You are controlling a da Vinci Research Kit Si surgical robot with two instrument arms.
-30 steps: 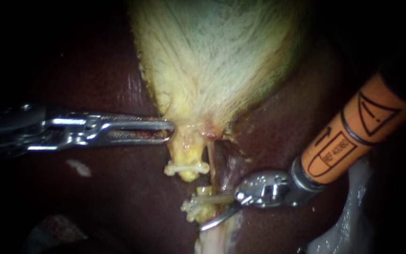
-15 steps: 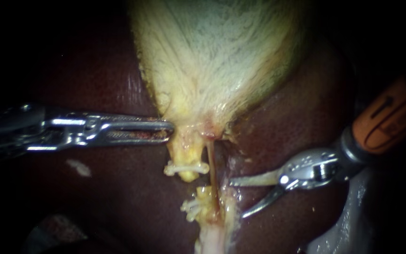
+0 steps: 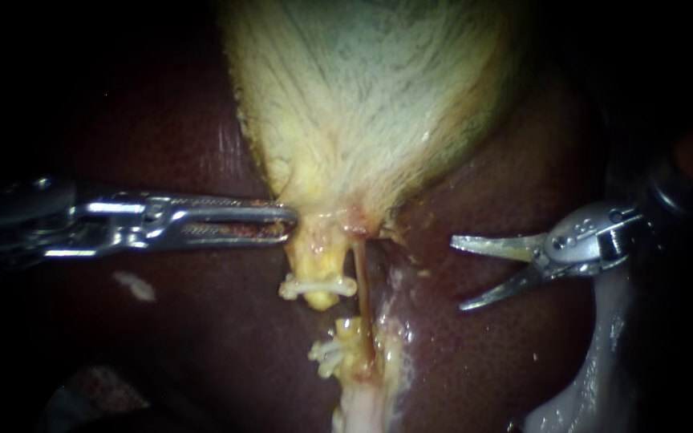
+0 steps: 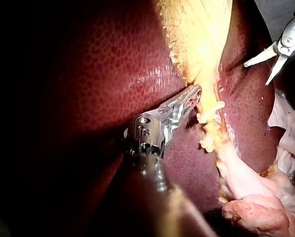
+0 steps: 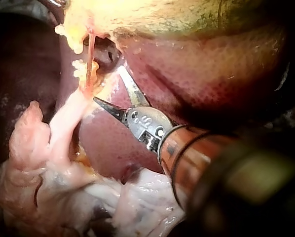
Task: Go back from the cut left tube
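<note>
**Hazards.** The right instrument (image 3: 457,273) has its 2 thin pointed jaws spread wide and holding nothing, with the tips aimed at the tubes. Any drift toward them could bring a sharp tip onto the thin right tube (image 3: 360,281), which runs whole just beside the cut, or onto a clip (image 3: 318,286). The likely result would be a nick or a loosened clip. The lower jaw lies close over the liver (image 3: 475,361), so a dip while backing off could score its surface. Pale tissue (image 3: 603,337) hangs beside the wrist joint and could catch on it. Closing the jaws before any travel would reduce all 3 risks.

**Location.** The cut left tube (image 3: 320,269) sits below the gallbladder (image 3: 362,104) as 2 yellow stumps with a gap between them. The upper stump carries the clip already noted, and the lower stump (image 3: 346,330) is clipped too. The right instrument is well apart from both.

**Pose.** The right instrument enters from the right, with its jaws pointing roughly level toward the tubes. The left instrument (image 3: 292,224) lies level from the left. Its jaws are pressed close and appear to pinch the gallbladder's narrow end just above the upper stump. A slip there would let the tissue sag.
</note>
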